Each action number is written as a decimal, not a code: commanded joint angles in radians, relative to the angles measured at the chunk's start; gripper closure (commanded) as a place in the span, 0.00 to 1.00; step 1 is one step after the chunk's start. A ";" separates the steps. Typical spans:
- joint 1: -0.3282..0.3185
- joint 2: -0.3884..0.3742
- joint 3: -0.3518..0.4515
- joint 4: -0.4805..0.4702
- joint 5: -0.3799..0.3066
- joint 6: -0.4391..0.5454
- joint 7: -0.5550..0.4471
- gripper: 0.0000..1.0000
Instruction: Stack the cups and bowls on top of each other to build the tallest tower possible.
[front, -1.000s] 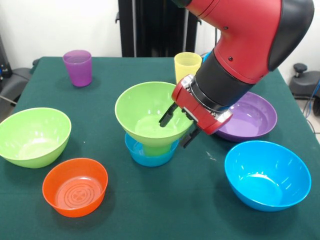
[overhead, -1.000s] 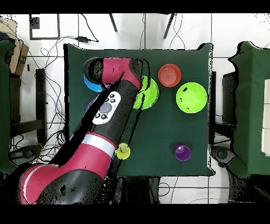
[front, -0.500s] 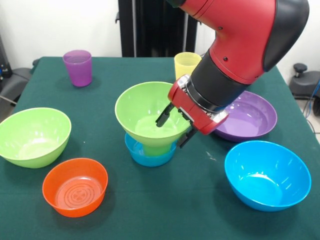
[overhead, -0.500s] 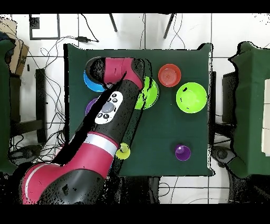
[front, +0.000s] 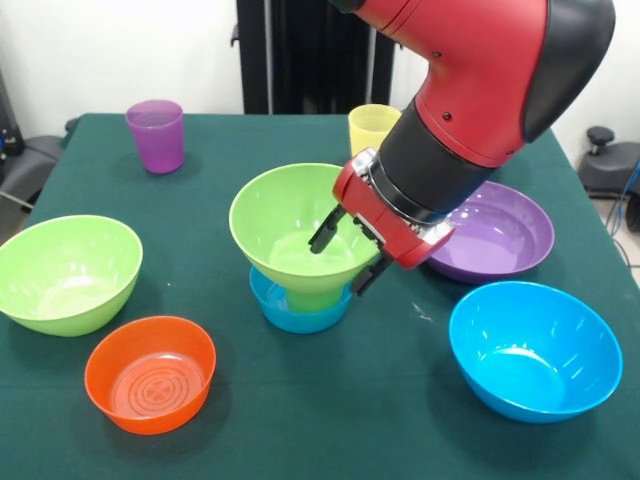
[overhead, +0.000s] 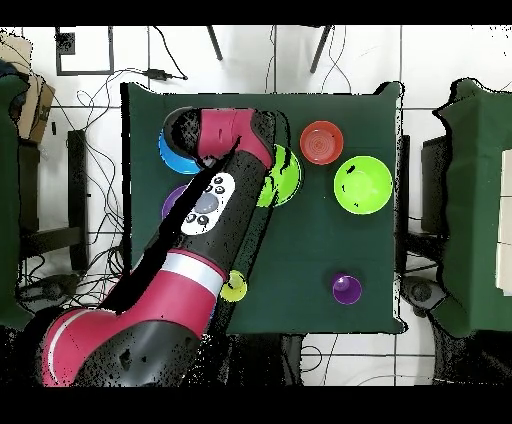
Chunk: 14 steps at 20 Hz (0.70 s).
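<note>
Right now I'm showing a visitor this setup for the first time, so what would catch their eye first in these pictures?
The big red arm comes down from the top right, its open gripper straddling the right rim of the green bowl. That bowl sits raised on a green cup inside a small blue bowl at the table's middle, a tower begun. Bright loose bowls ring it: orange, blue, purple.

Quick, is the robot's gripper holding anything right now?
Gripper: open, holding nothing, at the rim of the green bowl on the tower.
</note>
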 joint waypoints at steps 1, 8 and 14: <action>-0.025 -0.046 0.154 0.022 0.004 -0.031 0.026 0.00; -0.036 -0.075 0.191 0.037 0.015 -0.061 0.020 0.00; -0.035 -0.077 0.194 0.035 0.009 -0.061 0.029 0.00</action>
